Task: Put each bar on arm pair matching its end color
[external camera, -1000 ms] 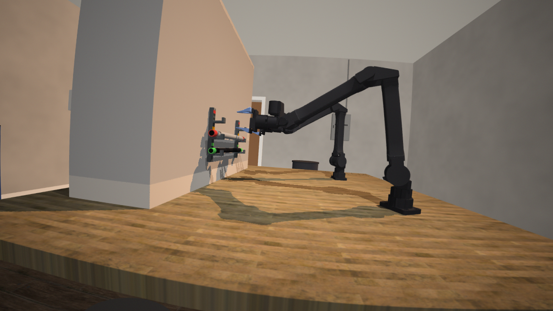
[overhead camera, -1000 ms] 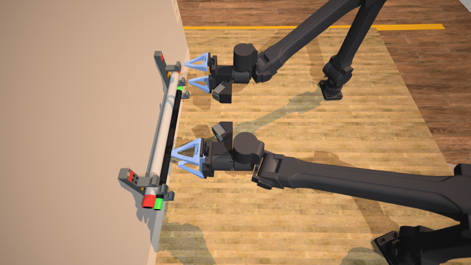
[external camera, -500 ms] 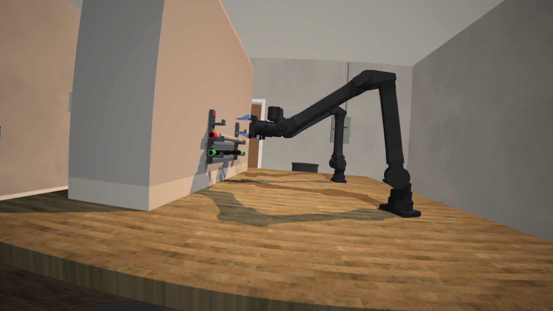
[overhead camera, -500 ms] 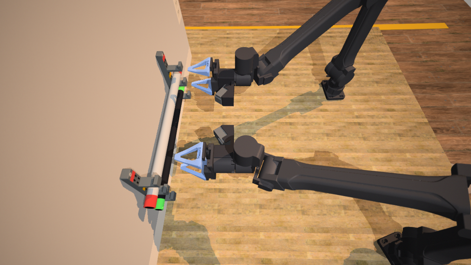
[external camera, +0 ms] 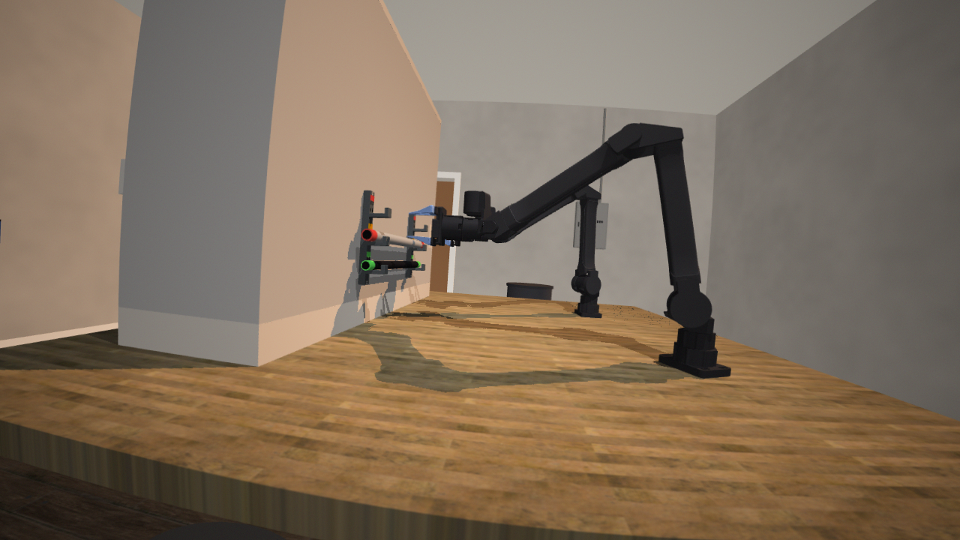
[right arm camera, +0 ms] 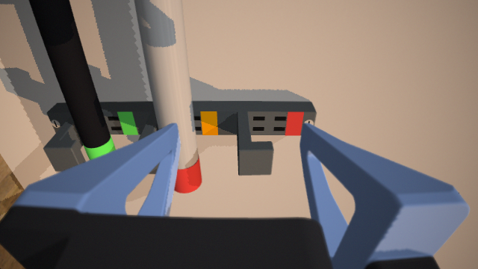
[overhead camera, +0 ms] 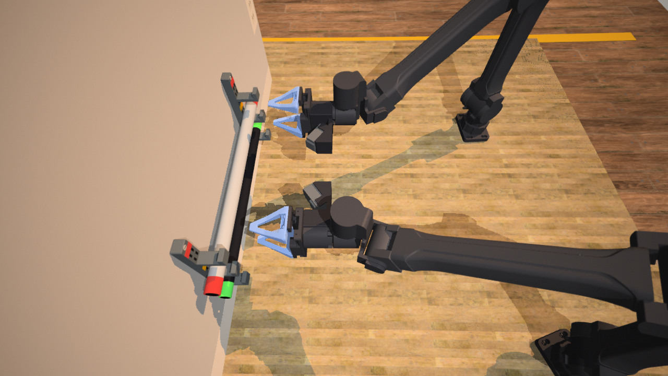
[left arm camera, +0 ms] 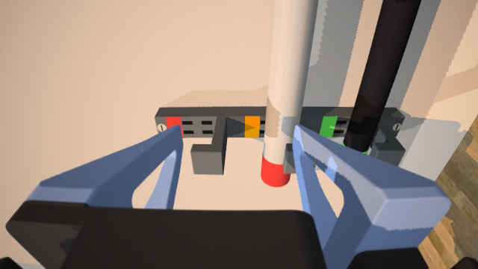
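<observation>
Presumably stiff and slippery, the pale bar [overhead camera: 233, 182] [external camera: 396, 238] [left arm camera: 289, 56] [right arm camera: 168, 75] warrants level holds near both ends; left gripper [overhead camera: 254, 232] [external camera: 409, 225] [left arm camera: 238, 127] and right gripper [overhead camera: 271, 112] [right arm camera: 240, 134] stand partly open, holding nothing.

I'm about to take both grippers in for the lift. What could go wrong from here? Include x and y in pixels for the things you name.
The lower fingers of the left gripper [overhead camera: 254, 232] [external camera: 409, 225] [left arm camera: 237, 127] and right gripper [overhead camera: 271, 112] [right arm camera: 240, 134] may bump the white bar with red ends [overhead camera: 236, 173] [external camera: 396, 239] [left arm camera: 289, 56] [right arm camera: 168, 67]; both wrist views show them overlapping its line.
Uneven lifting could snag it on the upturned rack-arm tips, or drop it onto the black bar with green ends [overhead camera: 247, 168] [external camera: 396, 264] [left arm camera: 388, 67] [right arm camera: 72, 78] below.
</observation>
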You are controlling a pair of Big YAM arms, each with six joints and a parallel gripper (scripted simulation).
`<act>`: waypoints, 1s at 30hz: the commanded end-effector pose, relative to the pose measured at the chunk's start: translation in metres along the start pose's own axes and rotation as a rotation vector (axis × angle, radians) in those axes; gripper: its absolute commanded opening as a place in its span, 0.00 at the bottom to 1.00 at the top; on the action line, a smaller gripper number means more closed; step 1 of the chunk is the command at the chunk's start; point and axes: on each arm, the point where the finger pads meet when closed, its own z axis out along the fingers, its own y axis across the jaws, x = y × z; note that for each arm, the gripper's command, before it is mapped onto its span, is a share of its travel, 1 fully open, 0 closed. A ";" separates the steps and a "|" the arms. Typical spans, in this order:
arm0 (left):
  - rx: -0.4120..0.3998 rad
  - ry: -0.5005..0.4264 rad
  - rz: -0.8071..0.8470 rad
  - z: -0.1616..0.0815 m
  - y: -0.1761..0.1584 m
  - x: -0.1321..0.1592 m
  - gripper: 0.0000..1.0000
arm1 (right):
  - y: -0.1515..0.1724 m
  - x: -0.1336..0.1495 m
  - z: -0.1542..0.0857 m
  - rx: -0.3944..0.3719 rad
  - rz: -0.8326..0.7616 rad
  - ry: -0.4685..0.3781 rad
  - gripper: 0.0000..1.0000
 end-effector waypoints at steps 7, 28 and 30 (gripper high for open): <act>-0.028 0.000 -0.033 0.004 0.008 -0.003 0.64 | 0.001 0.005 0.004 0.012 0.023 0.007 0.65; -0.032 -0.003 -0.035 0.003 -0.007 -0.004 0.64 | 0.016 0.005 0.003 0.013 0.024 0.007 0.65; -0.032 -0.004 -0.035 0.003 -0.009 -0.005 0.64 | 0.018 0.005 0.003 0.013 0.024 0.007 0.65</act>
